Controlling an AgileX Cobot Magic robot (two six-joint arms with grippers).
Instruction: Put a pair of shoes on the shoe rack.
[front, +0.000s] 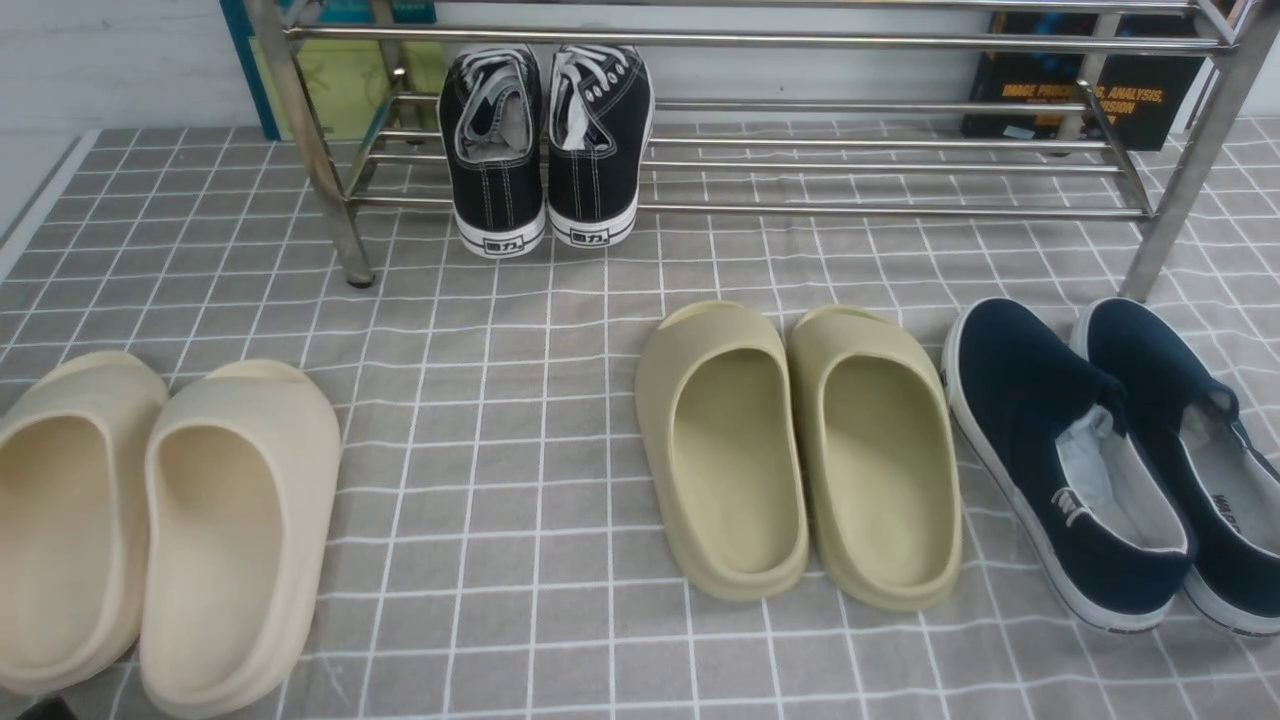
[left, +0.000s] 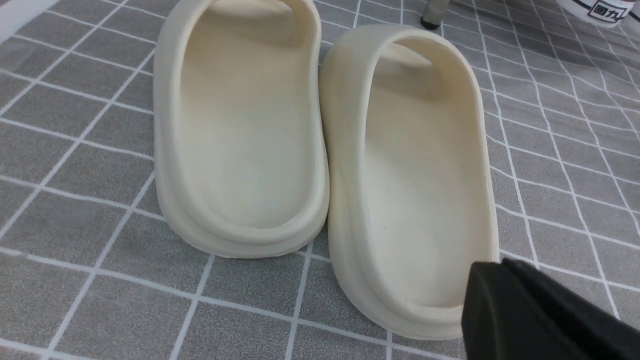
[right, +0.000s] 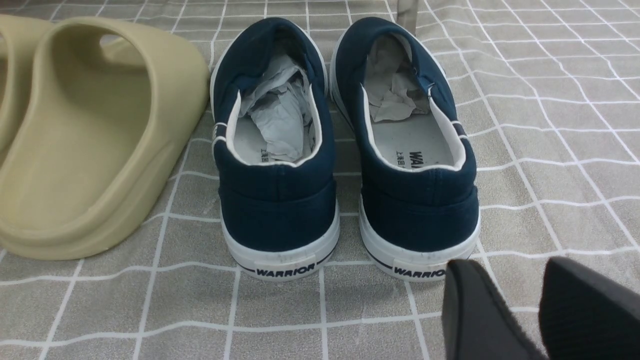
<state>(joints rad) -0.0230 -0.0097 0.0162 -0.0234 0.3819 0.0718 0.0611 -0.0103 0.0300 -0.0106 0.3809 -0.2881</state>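
Already the pair of shoes (front: 545, 150) sits on the shoe rack's (front: 900, 165) low shelf, near its left post. Left gripper (left: 505, 280) pressed together, right gripper (right: 537, 300) slightly spread, both empty.

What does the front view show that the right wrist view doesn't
Only the front view shows the black sneakers on the shoe rack, side by side, heels toward the camera, plus the beige slides. Only the right wrist view shows the right gripper, jaws slightly apart and empty, behind the heels of the navy slip-ons, and crumpled paper stuffed inside them. Both show the navy slip-ons, an olive slide and the checked cloth.
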